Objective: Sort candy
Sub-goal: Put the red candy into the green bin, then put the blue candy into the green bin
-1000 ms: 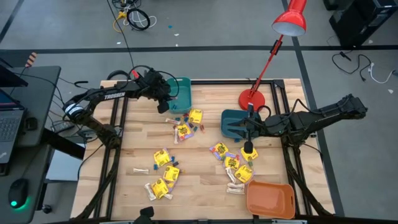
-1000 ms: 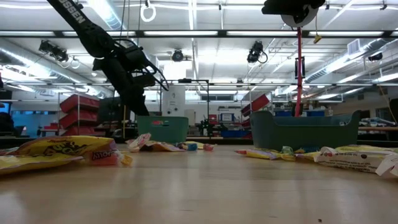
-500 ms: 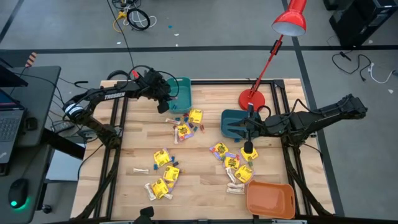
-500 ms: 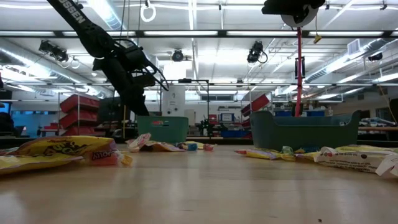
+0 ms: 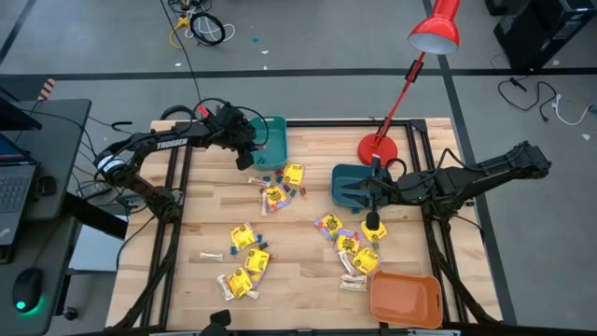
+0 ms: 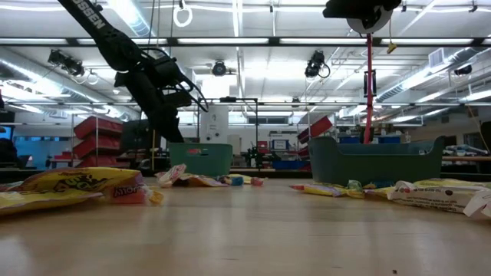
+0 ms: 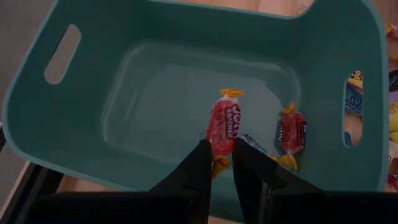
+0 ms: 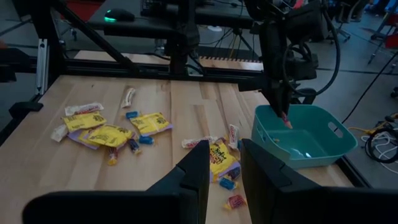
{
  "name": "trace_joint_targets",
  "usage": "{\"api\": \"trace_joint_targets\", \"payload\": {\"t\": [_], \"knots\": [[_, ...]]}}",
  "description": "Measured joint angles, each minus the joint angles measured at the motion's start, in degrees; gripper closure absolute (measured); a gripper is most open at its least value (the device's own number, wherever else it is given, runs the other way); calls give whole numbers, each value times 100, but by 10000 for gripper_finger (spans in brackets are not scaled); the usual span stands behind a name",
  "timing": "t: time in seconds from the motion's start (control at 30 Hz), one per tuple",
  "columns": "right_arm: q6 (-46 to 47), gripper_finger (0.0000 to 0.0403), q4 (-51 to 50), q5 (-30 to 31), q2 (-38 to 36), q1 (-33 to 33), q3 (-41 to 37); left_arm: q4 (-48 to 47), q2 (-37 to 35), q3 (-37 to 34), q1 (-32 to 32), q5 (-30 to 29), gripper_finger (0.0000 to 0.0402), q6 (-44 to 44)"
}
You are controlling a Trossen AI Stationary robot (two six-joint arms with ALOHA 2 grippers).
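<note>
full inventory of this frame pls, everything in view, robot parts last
Table: one, pale wood, dark frame.
Light teal bin: one, far left of table; holds a red candy.
Dark teal bin: one, right of centre.
Orange bin: one, near right corner.
Yellow packets: about ten, scattered mid-table.
Small pieces: several, blue, red, orange, by the light teal bin.
Whitish sticks: a few, among the packets.
Lamp: one, red, base at far edge.
Laptop: one, on the desk at left.
Left claw: over the light teal bin, shut on a red candy.
Right claw: by the dark teal bin, holding nothing seen.
</note>
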Motion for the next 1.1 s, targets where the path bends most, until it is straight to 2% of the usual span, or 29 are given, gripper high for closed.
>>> {"api": "trace_joint_targets", "payload": {"t": [0.73, 1.1], "knots": [[0, 325, -16, 2, -2, 0, 0, -2, -1, 0, 0, 2, 336, 2], [1, 325, -17, 1, -1, 0, 0, 62, 0, 0, -2, -38, 255, -12]]}}
